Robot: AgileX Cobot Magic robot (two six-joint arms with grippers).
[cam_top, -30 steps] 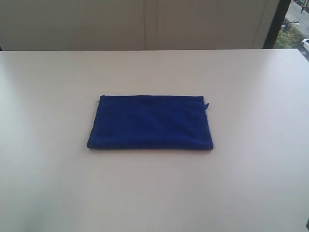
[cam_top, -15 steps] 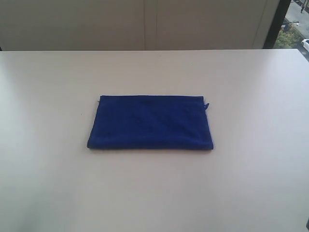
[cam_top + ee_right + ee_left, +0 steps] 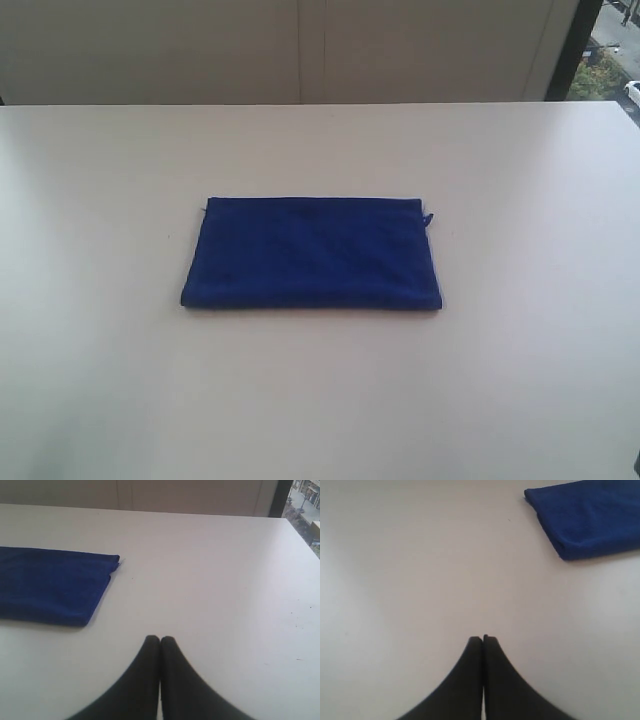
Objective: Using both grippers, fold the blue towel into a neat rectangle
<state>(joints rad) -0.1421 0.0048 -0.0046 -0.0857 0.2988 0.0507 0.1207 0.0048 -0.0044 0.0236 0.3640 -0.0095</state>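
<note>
The blue towel (image 3: 312,252) lies flat in the middle of the white table (image 3: 320,400), folded into a rectangle with a small loop at its far right corner. One folded end of the blue towel (image 3: 590,517) shows in the left wrist view, well away from my left gripper (image 3: 482,638), whose black fingers press together with nothing between them. In the right wrist view the blue towel (image 3: 50,585) lies off to one side of my right gripper (image 3: 160,639), also shut and empty. Neither arm appears in the exterior view.
A pale wall (image 3: 300,50) with vertical panel seams runs behind the table's far edge. A dark window frame (image 3: 572,50) with an outdoor scene stands at the back right.
</note>
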